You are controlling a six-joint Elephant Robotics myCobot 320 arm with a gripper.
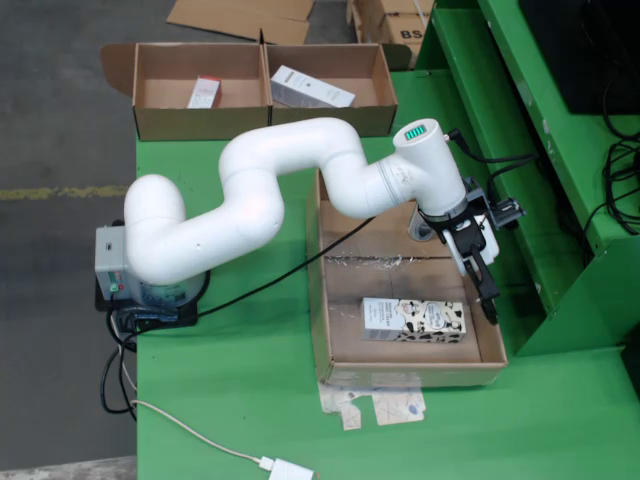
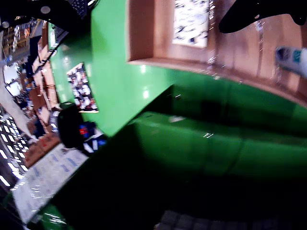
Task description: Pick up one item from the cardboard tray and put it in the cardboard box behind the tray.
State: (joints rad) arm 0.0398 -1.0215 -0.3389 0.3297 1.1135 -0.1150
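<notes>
Surface: green table [image 1: 230, 400] beside a grey concrete floor, with a raised green ledge along its right side in the fixed view.
Arm: white arm [image 1: 260, 195], base at the table's left edge, reaching right over the tray.
Gripper: black gripper [image 1: 488, 293] pointing down above the tray's right wall; nothing seen between its fingers; whether they are spread or closed cannot be told.
Tray: cardboard tray [image 1: 330, 345] in the middle of the table.
Item: patterned black-and-white carton [image 1: 414, 320] lying flat in the tray's near half, left of the gripper and apart from it.
Box: cardboard box [image 1: 262, 118] at the table's far edge, two compartments, a small pack in each.
Wrist view: blurred; tray rim [image 2: 144, 33] and carton [image 2: 192, 21] at the top, a dark finger [image 2: 254, 14] to the right of the carton.
</notes>
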